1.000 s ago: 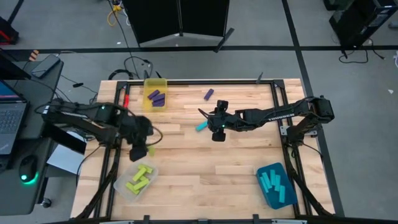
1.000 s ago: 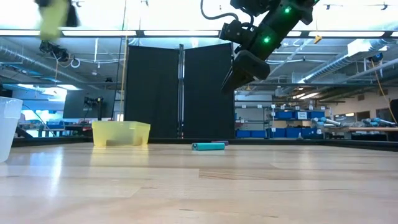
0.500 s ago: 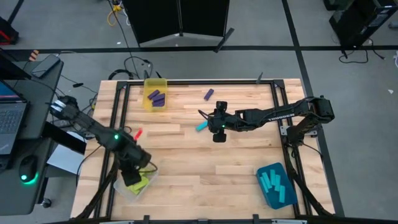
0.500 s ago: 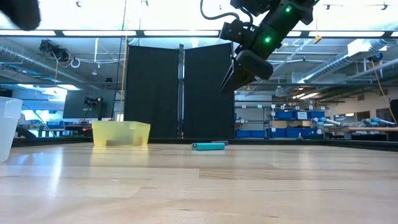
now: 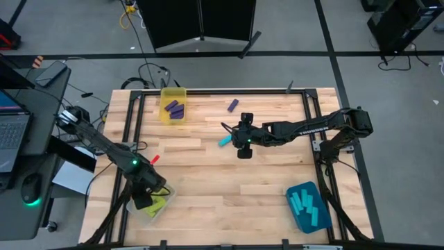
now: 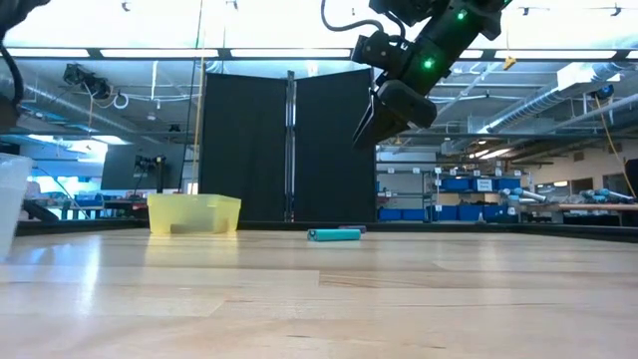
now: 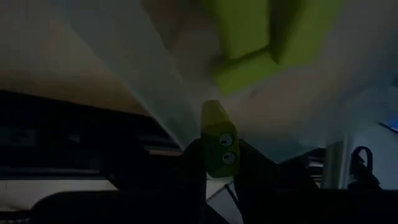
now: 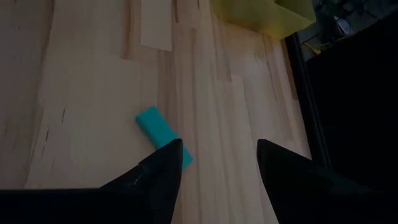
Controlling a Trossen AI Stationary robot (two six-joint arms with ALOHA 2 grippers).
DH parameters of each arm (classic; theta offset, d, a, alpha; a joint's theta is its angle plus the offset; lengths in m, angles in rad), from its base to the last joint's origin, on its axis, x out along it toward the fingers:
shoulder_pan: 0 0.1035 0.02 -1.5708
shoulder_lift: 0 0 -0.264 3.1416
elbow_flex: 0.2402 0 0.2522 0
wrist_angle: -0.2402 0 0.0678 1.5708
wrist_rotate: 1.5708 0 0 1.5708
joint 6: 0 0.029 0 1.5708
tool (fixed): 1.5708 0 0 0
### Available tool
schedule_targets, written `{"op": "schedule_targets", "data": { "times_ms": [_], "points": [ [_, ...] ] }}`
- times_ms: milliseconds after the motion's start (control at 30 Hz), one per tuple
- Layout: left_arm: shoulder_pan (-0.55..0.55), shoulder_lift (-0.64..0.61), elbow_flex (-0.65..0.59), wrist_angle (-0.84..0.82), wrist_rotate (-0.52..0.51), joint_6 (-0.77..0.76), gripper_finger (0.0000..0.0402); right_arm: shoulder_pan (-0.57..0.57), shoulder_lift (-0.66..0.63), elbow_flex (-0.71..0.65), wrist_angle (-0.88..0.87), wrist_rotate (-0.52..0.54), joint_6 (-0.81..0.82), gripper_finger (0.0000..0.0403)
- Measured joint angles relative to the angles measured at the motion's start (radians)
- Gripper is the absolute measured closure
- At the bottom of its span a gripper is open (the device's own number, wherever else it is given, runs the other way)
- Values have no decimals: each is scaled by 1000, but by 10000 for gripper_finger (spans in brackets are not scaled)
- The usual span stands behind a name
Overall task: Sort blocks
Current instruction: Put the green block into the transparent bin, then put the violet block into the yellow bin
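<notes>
My left gripper (image 5: 143, 199) is at the near left, slanting down over the clear bin (image 5: 161, 205), shut on a yellow-green block (image 7: 217, 144). More yellow-green blocks (image 7: 264, 37) lie in that bin. My right gripper (image 8: 217, 165) hangs open above mid-table. A cyan block (image 8: 163, 135) lies flat on the wood just ahead of its fingers, also seen in the overhead view (image 5: 225, 141). A purple block (image 5: 233, 105) lies farther back. The yellow bin (image 5: 173, 104) holds purple blocks, the teal bin (image 5: 307, 207) cyan ones. My left gripper pinches the yellow-green block by its rear end (image 7: 219, 163) between the two fingers. The block's free end sticks out ahead of the fingertips. The fingers slant down from the table's left side and lie along the block, which is lifted clear by the clear bin's wall (image 7: 155, 87).
The yellow bin (image 6: 193, 212) stands at the far left of the table and the teal bin at the near right corner. A black frame rail (image 5: 128, 139) runs along the table's left edge beside the clear bin. Bare wood (image 5: 229, 187) lies between the bins.
My left gripper has swung toward the table's near left corner and sunk from high above the table to the clear bin, tipping downward as it went, with the yellow-green block still in its fingers.
</notes>
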State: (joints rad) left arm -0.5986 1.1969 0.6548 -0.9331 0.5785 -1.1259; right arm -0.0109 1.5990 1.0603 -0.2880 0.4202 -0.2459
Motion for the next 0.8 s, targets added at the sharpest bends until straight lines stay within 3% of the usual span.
{"op": "schedule_targets", "data": {
  "times_ms": [267, 567, 800],
  "points": [
    [5, 0, -33, 24, 38, 0, 342, 0, 0, 0, 3, 0, 0, 186],
    [5, 0, -30, 33, 39, -7, 240, 0, 0, 0, 2, 0, -10, 185],
    [5, 0, -29, 33, 19, 7, 237, 0, 0, 0, 1, 0, -24, 184]
  ]
}}
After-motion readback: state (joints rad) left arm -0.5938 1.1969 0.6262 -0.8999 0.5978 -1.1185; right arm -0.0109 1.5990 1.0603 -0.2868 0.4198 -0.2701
